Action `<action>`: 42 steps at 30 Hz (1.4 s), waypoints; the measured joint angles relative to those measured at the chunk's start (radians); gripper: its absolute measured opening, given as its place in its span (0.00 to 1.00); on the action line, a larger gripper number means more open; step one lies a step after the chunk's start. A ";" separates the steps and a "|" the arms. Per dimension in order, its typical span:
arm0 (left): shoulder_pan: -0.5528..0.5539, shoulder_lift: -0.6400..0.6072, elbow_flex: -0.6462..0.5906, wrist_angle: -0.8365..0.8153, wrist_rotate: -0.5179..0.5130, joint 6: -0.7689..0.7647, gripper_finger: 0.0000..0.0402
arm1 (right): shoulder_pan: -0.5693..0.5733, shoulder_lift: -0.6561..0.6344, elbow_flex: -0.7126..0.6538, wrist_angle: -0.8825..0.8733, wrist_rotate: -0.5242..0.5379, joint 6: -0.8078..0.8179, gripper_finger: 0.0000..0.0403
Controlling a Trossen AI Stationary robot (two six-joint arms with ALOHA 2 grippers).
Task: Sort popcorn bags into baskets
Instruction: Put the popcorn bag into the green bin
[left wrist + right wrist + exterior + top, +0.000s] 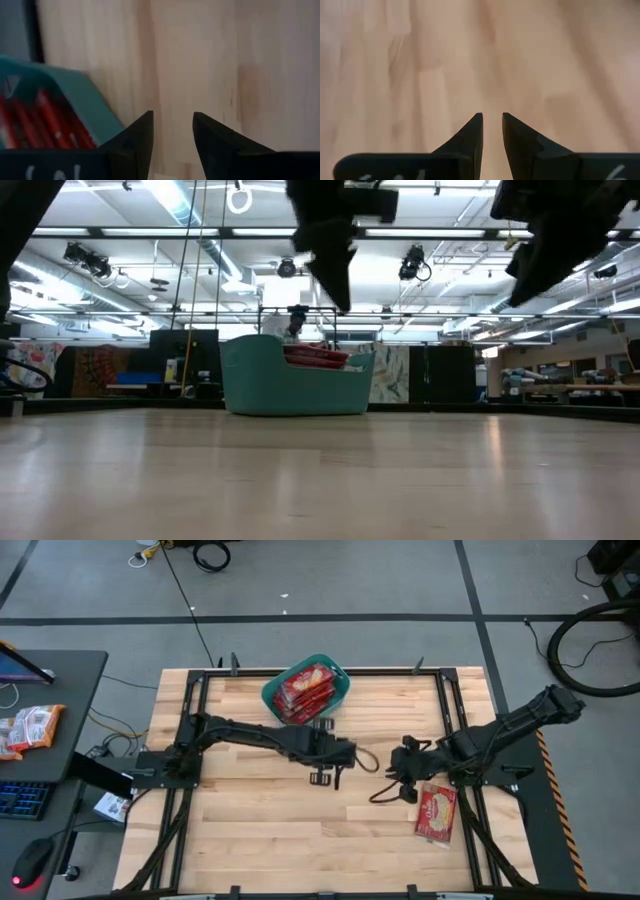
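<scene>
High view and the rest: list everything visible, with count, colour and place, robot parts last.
Teal plastic rectangular tub: one, teal, far edge of the table, middle.
Flat red popcorn packets in the tub: several, exact count unclear, red with cream centres.
Flat red popcorn packet on the table: one, near right, by the right arm.
Light wooden slatted table: one.
Orange-and-white crinkled packet: one, on the dark side desk, left.
Left claw: open, empty, table centre.
Right claw: slightly open, empty, beside the loose packet.

Both arms reach toward the middle, raised above the counter (300, 830), the left hand (172, 131) with its fingers parted and empty, the right hand (492, 131) with a narrower gap, also empty.
</scene>
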 joint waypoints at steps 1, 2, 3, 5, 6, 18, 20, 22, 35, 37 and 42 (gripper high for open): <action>-0.005 -0.003 -0.034 0.024 -0.003 0.018 0.35 | 0.000 0.017 0.019 -0.037 -0.040 0.020 0.19; -0.009 -0.008 -0.063 0.045 -0.013 0.023 0.35 | 0.000 0.035 0.033 -0.072 -0.077 0.036 0.19; -0.013 -0.018 -0.092 0.055 -0.029 0.023 0.35 | 0.000 0.053 0.043 -0.102 -0.112 0.055 0.19; -0.014 -0.049 -0.150 0.084 -0.043 0.020 0.35 | 0.000 0.088 0.058 -0.129 -0.179 0.092 0.19; -0.014 -0.066 -0.180 0.113 -0.045 0.020 0.35 | 0.000 0.103 0.061 -0.144 -0.221 0.107 0.19; -0.010 -0.453 -0.634 0.478 -0.064 0.054 0.35 | 0.071 0.290 0.061 -0.238 -0.615 0.324 0.19; -0.010 -0.521 -0.701 0.505 -0.073 0.054 0.35 | 0.091 0.327 0.061 -0.253 -0.667 0.379 0.19; -0.010 -0.579 -0.757 0.554 -0.073 0.048 0.35 | 0.119 0.362 0.061 -0.291 -0.672 0.411 0.19; -0.026 -0.919 -0.994 0.652 -0.066 -0.041 0.35 | 0.165 0.579 0.051 -0.330 -0.644 0.393 0.19; -0.043 -0.954 -0.998 0.638 -0.064 -0.067 0.35 | 0.126 0.602 0.074 -0.322 -0.624 0.357 0.19; -0.086 -1.004 -0.991 0.666 -0.061 -0.075 0.35 | 0.029 0.655 0.215 -0.308 -0.366 0.190 0.19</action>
